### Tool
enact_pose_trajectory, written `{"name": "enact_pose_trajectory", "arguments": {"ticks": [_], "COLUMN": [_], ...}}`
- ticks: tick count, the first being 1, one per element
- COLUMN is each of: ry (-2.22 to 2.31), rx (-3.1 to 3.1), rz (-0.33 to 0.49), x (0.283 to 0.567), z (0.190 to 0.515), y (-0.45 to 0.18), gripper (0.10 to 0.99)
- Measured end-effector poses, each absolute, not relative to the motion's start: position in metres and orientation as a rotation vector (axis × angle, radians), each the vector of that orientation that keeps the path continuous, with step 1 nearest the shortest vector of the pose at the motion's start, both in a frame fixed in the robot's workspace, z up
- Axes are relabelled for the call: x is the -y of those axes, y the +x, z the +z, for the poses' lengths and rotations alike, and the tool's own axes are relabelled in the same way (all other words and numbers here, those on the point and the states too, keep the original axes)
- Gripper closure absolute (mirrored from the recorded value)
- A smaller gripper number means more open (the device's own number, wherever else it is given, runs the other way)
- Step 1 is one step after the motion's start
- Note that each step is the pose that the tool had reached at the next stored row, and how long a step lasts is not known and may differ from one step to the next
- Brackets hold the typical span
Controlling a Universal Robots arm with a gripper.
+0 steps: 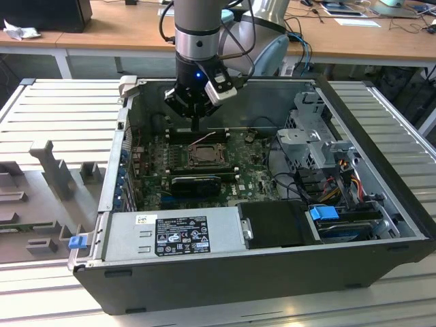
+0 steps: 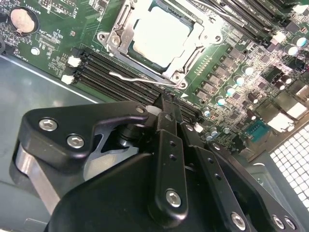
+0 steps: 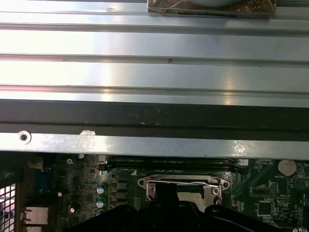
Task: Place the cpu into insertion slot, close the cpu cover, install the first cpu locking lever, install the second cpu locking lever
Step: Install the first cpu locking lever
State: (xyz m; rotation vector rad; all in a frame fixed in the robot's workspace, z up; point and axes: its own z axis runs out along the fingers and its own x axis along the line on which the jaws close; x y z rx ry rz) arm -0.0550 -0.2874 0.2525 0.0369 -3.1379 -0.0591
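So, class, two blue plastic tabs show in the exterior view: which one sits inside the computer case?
The blue tab on the drive toward the exterior view's right. The other blue tab hangs outside the case, at its left corner.

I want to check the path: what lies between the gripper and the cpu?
In the second wrist view, a thin metal locking lever and long black memory slots lie between the gripper and the cpu in its cover.

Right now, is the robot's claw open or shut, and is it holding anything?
Gripper: shut, fingers together, holding nothing, poised above the cpu cover, which lies closed over the cpu.
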Motion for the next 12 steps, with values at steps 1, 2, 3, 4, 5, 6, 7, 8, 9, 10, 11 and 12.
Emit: {"name": "enact_pose_trajectory", "arguments": {"ticks": [1,2,3,4,5,6,7,8,9,10,11,12], "ry": [0.037,0.037,0.037,0.037,0.037,0.037,0.037,0.037,0.037,0.037,0.044,0.049], "rx": [3.138,3.138,3.138,3.137,3.137,3.136,3.135,3.135,3.135,3.135,3.135,3.135], "rz": [-0.059,-0.06,-0.068,-0.081,-0.097,-0.121,-0.138,-0.152,-0.154,-0.154,-0.154,-0.154], "x": [0.2874,0.2875,0.2874,0.2874,0.2874,0.2876,0.2877,0.2878,0.2878,0.2879,0.2879,0.2879], "z": [0.2526,0.2525,0.2524,0.2522,0.252,0.2517,0.2514,0.2503,0.2493,0.2477,0.2452,0.2437], "y": [-0.0548,-0.054,-0.0526,-0.051,-0.0497,-0.0484,-0.0475,-0.0471,-0.0471,-0.0471,-0.0468,-0.0466], "gripper": [0.98,0.98,0.98,0.98,0.98,0.98,0.98,0.98,0.98,0.98,0.98,0.98]}}
